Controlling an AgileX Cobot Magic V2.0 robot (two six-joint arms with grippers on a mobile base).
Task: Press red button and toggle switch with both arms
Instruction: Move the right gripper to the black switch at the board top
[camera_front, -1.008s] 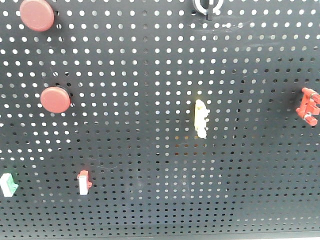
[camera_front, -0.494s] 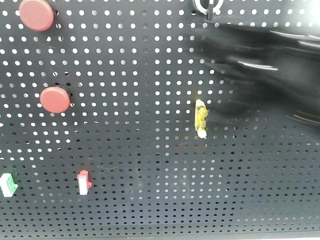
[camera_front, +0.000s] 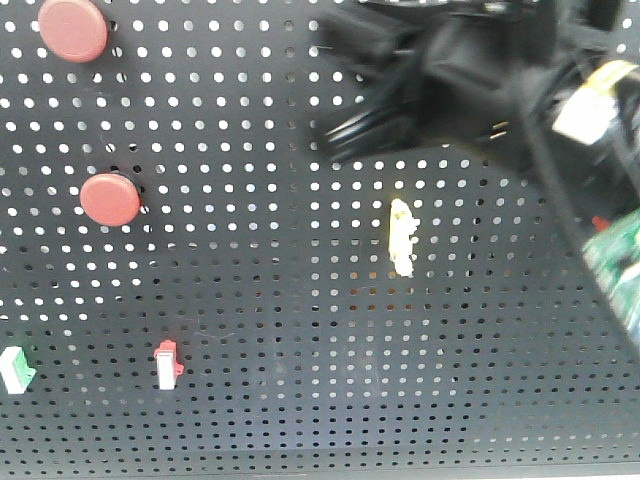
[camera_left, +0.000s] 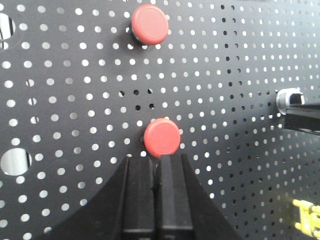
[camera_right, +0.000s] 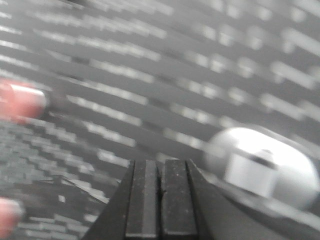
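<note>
lower red button (camera_left: 161, 137): it is sitting on the black pegboard (camera_left: 75, 100) straight below the upper red button (camera_left: 149, 24); in the front view you are seeing both at the board's left side.
left gripper (camera_left: 159, 160): its fingers are pressing together with no gap and holding nothing. The tips are lining up with the lower rim of the lower red button in the left wrist view, but they are short of it and not touching it.
toggle switch (camera_left: 289, 98): it is showing its silver nut at the right edge of the left wrist view, level between the two buttons, with a black finger lying just beside it.
right gripper (camera_right: 161, 164): its fingers are closing flat on each other, empty; the toggle switch is showing as a blurred pale shape just right of the tips.
right arm (camera_front: 450, 70): it is blurring across the board's upper right and hiding the toggle switch in the front view.
yellow clip (camera_front: 402, 237): it is sitting mid-board, below the right arm.
red-and-white rocker (camera_front: 167, 364) and green button (camera_front: 15, 369): both are sitting low on the left, well apart from both grippers.
</note>
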